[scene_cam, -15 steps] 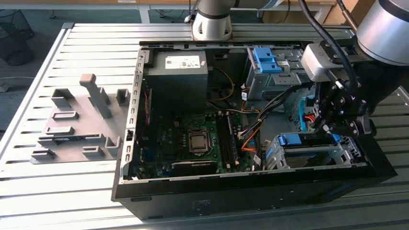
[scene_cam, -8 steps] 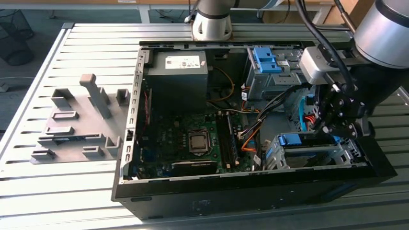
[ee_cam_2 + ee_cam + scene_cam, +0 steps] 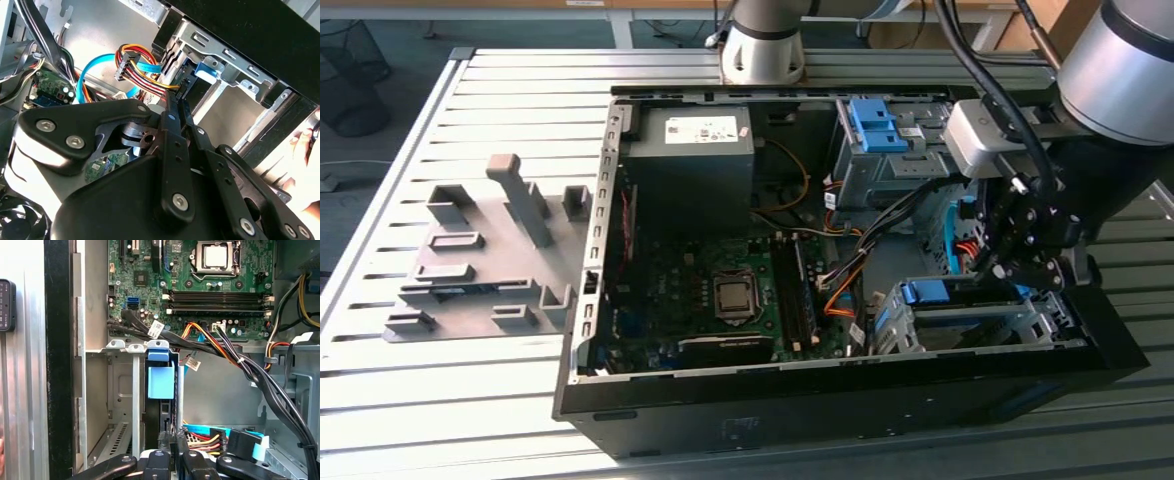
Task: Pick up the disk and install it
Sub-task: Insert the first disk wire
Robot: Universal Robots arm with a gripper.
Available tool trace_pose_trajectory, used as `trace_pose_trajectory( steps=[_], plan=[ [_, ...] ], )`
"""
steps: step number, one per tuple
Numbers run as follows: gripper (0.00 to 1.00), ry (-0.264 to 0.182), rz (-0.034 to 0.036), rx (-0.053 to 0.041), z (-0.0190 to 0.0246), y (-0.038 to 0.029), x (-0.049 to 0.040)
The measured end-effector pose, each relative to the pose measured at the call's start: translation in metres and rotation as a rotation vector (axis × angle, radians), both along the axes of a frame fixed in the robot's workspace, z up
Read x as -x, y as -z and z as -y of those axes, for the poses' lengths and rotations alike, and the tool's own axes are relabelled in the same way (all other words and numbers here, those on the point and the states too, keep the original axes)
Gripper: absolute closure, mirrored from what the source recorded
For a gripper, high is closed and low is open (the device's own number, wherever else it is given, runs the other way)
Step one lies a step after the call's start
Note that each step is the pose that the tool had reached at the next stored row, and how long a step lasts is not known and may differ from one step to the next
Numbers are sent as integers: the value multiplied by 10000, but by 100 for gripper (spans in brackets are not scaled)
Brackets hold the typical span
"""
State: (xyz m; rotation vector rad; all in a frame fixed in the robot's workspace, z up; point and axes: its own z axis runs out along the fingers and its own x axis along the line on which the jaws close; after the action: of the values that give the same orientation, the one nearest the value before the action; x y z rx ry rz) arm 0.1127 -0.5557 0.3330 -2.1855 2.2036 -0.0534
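Hovering inside the open computer case, the fingers are closed on the disk in its metal bay.

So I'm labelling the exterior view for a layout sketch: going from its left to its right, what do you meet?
Grey slotted fixture on the table → power supply box with white sticker → processor socket on the motherboard → blue-railed drive cage → gripper hanging over that cage.

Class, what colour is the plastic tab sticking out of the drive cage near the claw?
Blue; the plastic tab shows best in the first wrist view.
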Motion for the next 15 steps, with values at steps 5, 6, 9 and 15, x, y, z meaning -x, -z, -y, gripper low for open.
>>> trace_pose_trajectory(
  steps=[5,6,9,15],
  plan=[
    [84,0,2,-6,0,-7,0],
    [84,0,5,-5,0,-19,-1],
    [84,0,30,-4,0,-39,0],
    [84,108,46,0,0,-27,-1]
  ],
)
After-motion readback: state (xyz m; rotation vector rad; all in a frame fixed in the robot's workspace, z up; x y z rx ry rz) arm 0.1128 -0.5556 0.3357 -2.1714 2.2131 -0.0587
